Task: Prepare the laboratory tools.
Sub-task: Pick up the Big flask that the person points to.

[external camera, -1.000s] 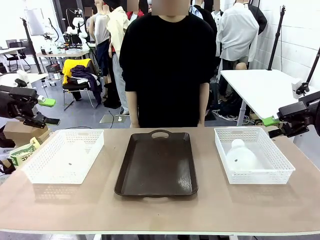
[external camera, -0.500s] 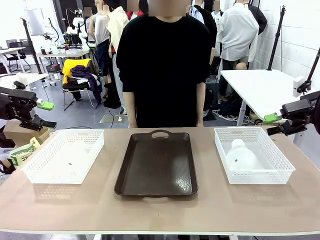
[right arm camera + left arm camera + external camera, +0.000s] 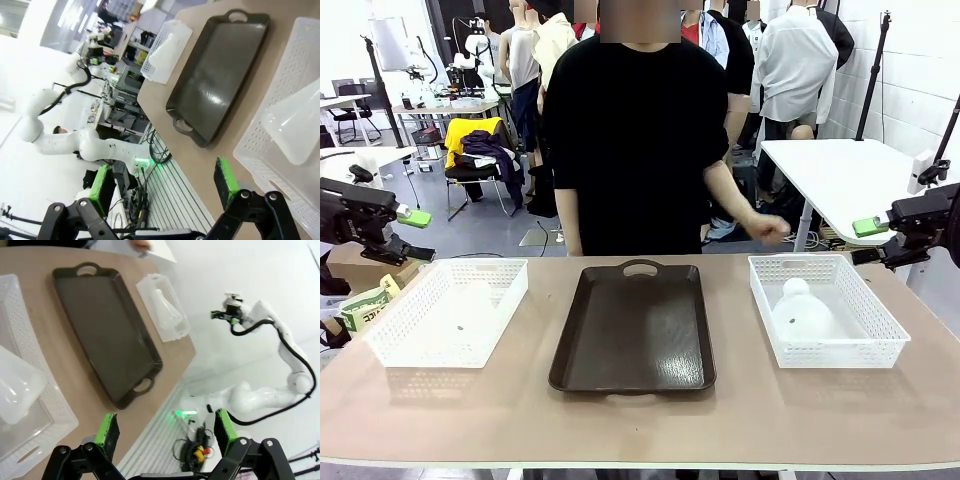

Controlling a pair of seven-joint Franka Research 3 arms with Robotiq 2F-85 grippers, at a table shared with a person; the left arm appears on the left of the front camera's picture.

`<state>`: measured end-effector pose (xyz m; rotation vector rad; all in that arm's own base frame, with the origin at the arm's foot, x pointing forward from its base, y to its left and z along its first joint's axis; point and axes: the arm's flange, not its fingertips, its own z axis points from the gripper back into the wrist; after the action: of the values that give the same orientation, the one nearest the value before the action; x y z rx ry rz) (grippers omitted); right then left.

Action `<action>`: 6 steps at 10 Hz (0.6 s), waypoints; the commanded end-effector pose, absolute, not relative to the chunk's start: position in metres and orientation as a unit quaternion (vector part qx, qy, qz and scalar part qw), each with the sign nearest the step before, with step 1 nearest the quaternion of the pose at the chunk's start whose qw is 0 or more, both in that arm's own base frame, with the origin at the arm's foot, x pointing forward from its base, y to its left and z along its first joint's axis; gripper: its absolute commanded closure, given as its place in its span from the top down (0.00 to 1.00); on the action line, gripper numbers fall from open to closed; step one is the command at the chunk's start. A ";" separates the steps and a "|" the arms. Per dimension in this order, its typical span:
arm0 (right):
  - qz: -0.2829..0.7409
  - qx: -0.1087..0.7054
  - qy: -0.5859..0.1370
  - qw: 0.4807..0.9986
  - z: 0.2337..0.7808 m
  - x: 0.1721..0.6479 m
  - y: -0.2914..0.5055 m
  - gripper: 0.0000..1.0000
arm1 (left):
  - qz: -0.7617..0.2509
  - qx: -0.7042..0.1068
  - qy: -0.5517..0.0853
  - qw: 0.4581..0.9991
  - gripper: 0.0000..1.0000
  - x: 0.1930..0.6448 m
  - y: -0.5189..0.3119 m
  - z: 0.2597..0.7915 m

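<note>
One frosted-white conical flask (image 3: 801,311) lies in the white mesh basket (image 3: 876,352) on the table's right; in the right wrist view this flask (image 3: 295,122) lies on its side. A second flask (image 3: 15,390) lies in the left basket (image 3: 390,345), and across the table it appears as a pale cone (image 3: 164,52). My left gripper (image 3: 417,236) hangs open off the table's left end, beyond the left basket, fingers wide apart (image 3: 166,430) with nothing between them. My right gripper (image 3: 866,242) stands open past the right basket's far corner, also holding nothing (image 3: 164,184).
A dark brown handled tray (image 3: 632,330) lies in the middle between the baskets. A person in black stands at the far edge, one hand (image 3: 766,230) held out above the far edge near the right basket. A white table (image 3: 840,175) stands behind at the right.
The person has lifted a forearm and brought a hand out toward the right basket. My right gripper has risen slightly; the left has sunk slightly. Both stay open.
</note>
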<state>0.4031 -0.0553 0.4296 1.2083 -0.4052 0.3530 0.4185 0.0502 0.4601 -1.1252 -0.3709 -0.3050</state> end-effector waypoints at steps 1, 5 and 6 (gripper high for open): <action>0.168 0.554 -0.187 0.794 0.432 0.402 -0.054 1.00 | -0.146 -0.550 -0.158 0.807 1.00 0.417 0.050 0.461; 0.168 0.554 -0.187 0.794 0.432 0.402 -0.054 1.00 | -0.146 -0.550 -0.158 0.807 1.00 0.417 0.050 0.461; 0.168 0.554 -0.187 0.794 0.432 0.402 -0.054 1.00 | -0.146 -0.550 -0.158 0.807 1.00 0.417 0.050 0.461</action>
<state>0.4029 -0.0544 0.4303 1.1950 -0.4017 0.3561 0.4152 0.0457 0.4579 -1.1617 -0.3380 -0.3195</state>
